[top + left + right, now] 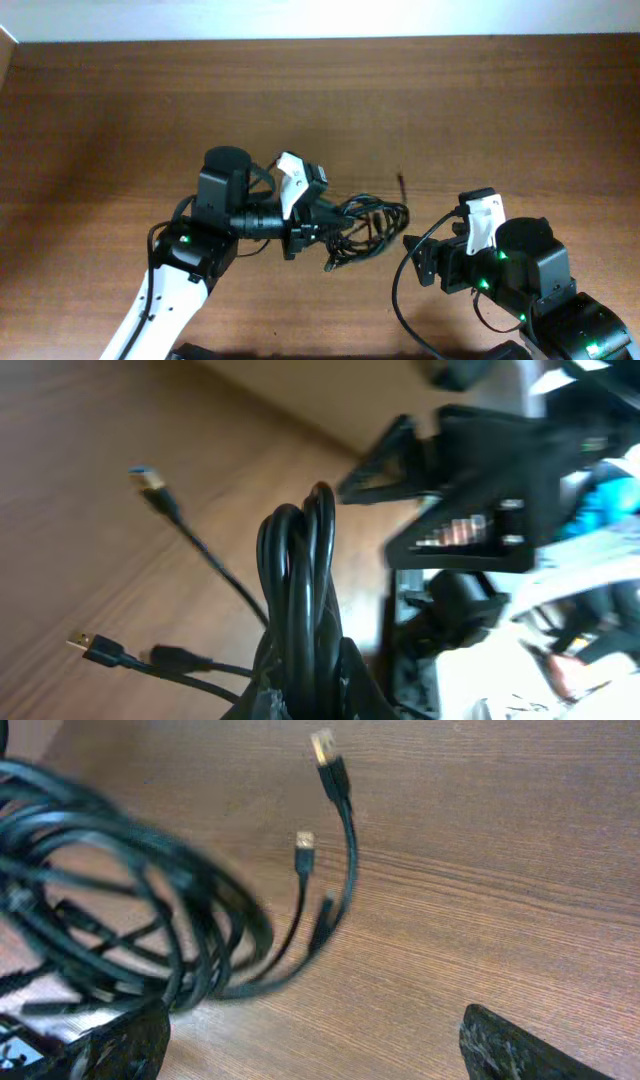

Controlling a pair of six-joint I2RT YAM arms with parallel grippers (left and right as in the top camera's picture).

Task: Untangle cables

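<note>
The cables (368, 224) form a black tangled bundle at the table's middle. My left gripper (316, 233) is shut on the bundle's left side. In the left wrist view several cord loops (300, 570) rise from between the shut jaws (300, 705), and plug ends (150, 480) trail over the wood. My right gripper (418, 258) stands open just right of the bundle, with nothing between its fingers. In the right wrist view the coil (120, 900) lies at the left, touching or just over the left finger (110, 1045), and three plugs (325, 755) lie beyond; the gripper (315, 1055) shows only bare wood in its gap.
The brown wooden table (120, 110) runs to a pale wall at the back. One loose cable end (400, 183) sticks out behind the bundle. My right gripper's black body (470, 490) fills the upper right of the left wrist view.
</note>
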